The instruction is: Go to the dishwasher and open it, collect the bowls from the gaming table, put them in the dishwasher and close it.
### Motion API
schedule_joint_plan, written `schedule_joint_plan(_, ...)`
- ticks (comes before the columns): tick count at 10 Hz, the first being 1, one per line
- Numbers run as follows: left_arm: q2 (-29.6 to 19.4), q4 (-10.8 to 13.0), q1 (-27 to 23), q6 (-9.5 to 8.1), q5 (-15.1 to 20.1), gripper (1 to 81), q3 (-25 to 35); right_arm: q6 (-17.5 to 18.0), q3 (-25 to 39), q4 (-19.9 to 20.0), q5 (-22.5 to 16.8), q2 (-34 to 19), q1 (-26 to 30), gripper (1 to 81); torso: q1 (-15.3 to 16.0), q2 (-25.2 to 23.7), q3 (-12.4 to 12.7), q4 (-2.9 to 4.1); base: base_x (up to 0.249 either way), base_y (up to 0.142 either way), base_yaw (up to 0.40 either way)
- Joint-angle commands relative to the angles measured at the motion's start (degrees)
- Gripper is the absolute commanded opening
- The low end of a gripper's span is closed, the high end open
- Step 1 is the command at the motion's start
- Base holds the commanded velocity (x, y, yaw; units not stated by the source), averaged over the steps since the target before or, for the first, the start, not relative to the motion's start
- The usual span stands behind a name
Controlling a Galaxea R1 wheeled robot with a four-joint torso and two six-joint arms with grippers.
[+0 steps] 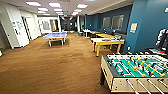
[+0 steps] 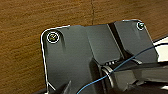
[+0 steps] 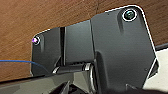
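The gaming table (image 1: 106, 40), white-topped on yellow legs, stands at mid-right in the head view, several metres ahead across the brown carpet. Small colourful items (image 1: 113, 38) lie on its far end; I cannot tell whether they are the bowls. The dishwasher is out of view. Both wrist views look down on carpet past the robot's own dark plate (image 2: 75, 57) (image 3: 120, 50).
A green foosball table (image 1: 136, 71) stands close at the front right. A blue ping-pong table (image 1: 55, 36) is at the centre-left further back. Yellow-topped tables (image 1: 101, 34) line the blue wall (image 1: 143, 25) on the right. Open carpet (image 1: 50, 65) stretches ahead and to the left.
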Motion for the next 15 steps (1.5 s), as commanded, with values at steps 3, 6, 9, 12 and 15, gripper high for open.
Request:
schedule_joint_plan(3, -0.42, -0.19, -2.44, 0.09, 2.73, 81.1, -0.05, -0.21, 0.31, -0.43, -2.46, 0.35, 2.75, 81.1, 0.00, 0.00, 0.00, 0.00, 0.135, 0.000, 0.000)
schedule_joint_plan(6, -0.42, -0.27, -2.44, 0.09, 2.73, 81.1, -0.05, -0.21, 0.31, -0.44, -2.46, 0.35, 2.75, 81.1, 0.00, 0.00, 0.00, 0.00, 0.125, 0.000, 0.000)
schedule_joint_plan(9, -0.42, -0.28, -2.44, 0.09, 2.73, 81.1, -0.05, -0.30, 0.31, -0.52, -2.46, 0.35, 2.75, 81.1, -0.02, 0.00, 0.00, 0.00, 0.121, 0.022, 0.000)
schedule_joint_plan(12, -0.34, -0.28, -2.44, 0.09, 2.73, 81.1, -0.05, -0.30, 0.40, -0.52, -2.46, 0.35, 2.75, 81.1, 0.00, 0.00, 0.00, 0.00, 0.121, 0.070, 0.000)
schedule_joint_plan(15, -0.34, -0.19, -2.44, 0.18, 2.73, 81.1, -0.05, -0.30, 0.40, -0.52, -2.46, 0.35, 2.67, 81.1, 0.00, 0.00, 0.00, 0.00, 0.121, 0.046, 0.000)
